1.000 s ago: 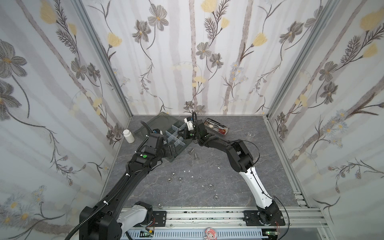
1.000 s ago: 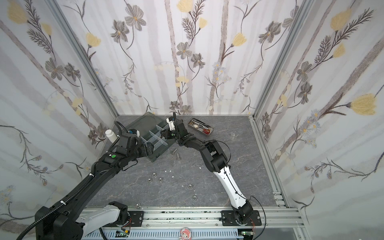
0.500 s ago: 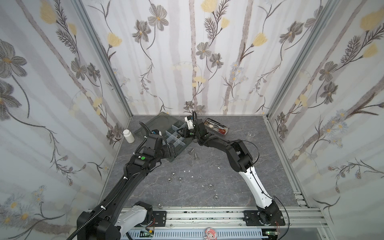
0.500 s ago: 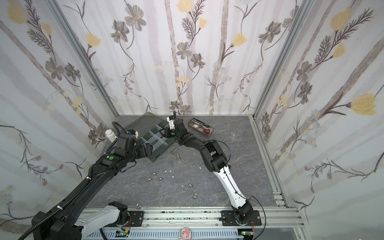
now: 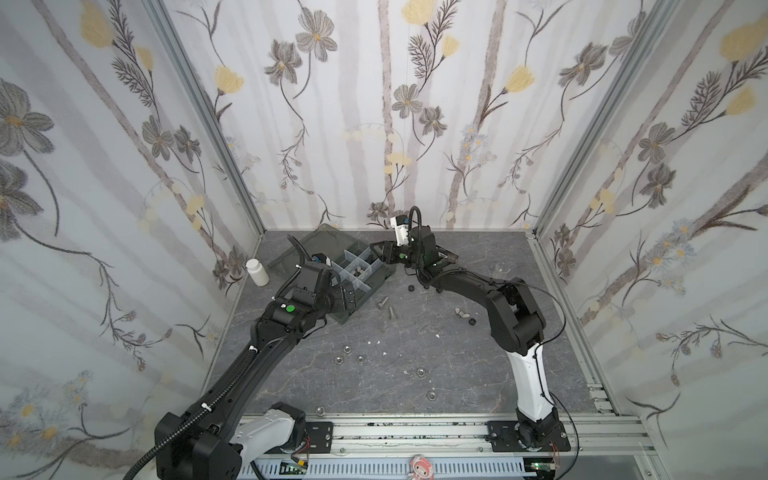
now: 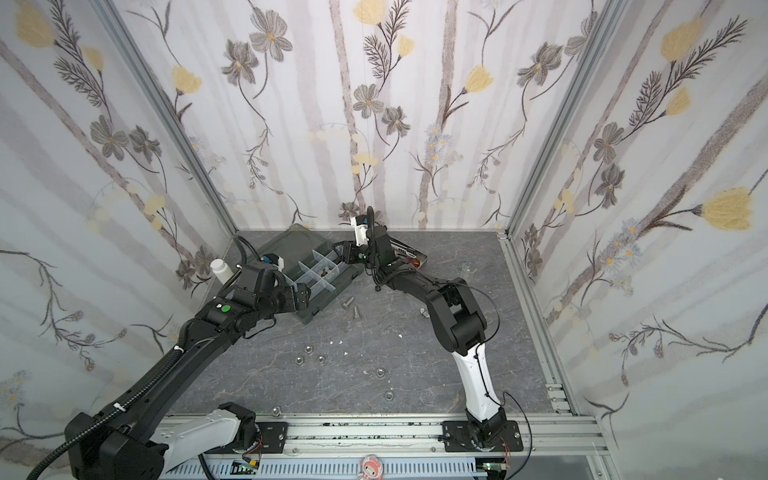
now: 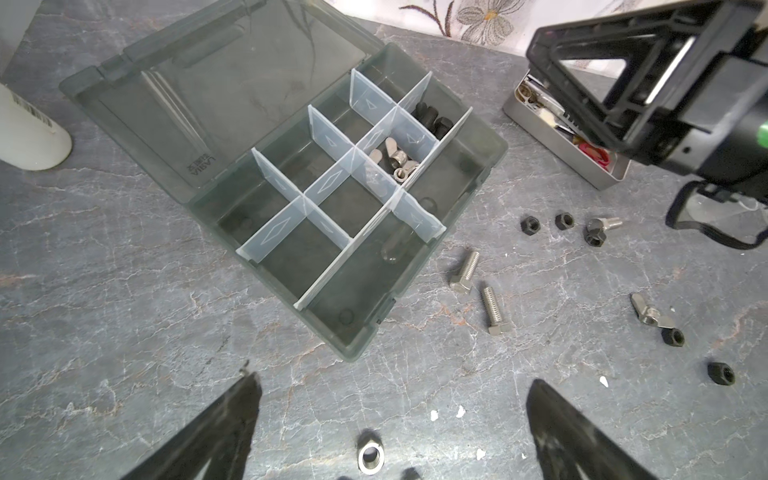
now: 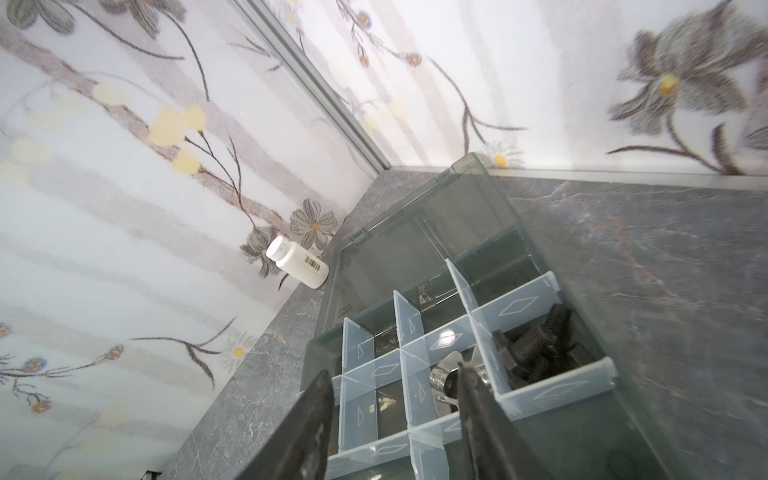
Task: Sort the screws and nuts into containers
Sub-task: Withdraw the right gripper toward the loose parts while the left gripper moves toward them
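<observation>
Screws (image 7: 493, 309) threaded steel, translucent-walled containers (image 7: 274, 226), left tool (image 7: 392, 382) spread, right tool (image 8: 394, 370) parted empty

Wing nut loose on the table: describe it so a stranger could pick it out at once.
Find the open grey divider box near the back wall. Two silver bolts lie beside it, and further toward the right arm sits the wing nut, next to a black hex nut. It is the only loose silver piece with two flat wings.

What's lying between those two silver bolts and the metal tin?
A few black nuts lie loose there, apart from both; the left wrist view shows them best.
</observation>
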Available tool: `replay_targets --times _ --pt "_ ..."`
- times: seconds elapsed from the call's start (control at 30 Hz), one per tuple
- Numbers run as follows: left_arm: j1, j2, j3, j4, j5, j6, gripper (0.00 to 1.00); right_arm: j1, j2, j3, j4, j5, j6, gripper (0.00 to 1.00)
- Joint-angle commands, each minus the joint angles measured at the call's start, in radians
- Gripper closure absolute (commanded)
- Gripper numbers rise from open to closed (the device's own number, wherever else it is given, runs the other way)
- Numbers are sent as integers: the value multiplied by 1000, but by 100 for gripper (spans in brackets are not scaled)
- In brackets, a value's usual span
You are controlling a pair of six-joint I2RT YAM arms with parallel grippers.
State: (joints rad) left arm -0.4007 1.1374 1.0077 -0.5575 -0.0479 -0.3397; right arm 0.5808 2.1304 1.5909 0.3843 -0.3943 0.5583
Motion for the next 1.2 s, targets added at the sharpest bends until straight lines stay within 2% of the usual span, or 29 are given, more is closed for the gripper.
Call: replay_targets --times 0.0,0.23,0.4,0.5,0.67,0.87,1.17 --pt "-21 25 31 -13 -1 4 2 -24 -84 -95 40 6 14 50" --pt "-119 82 70 -9 -35 -32 5 -94 -292 -321 -29 50 16 50" --pt "-190 142 72 25 -56 -68 7 -170 -436 -494 -68 27 25 50" --pt "-225 186 85 46 -55 -85 7 -220 -520 -575 -112 18 18 47" --pt "-252 233 112 81 -39 -100 6 -280 -644 -671 -243 67 -29 43" --pt "-280 275 118 114 -32 -106 6 -337 -714 -809 -277 80 -37 42" --pt "-287 265 54 158 -24 -117 5 -352 -633 -902 -269 71 -40 41"
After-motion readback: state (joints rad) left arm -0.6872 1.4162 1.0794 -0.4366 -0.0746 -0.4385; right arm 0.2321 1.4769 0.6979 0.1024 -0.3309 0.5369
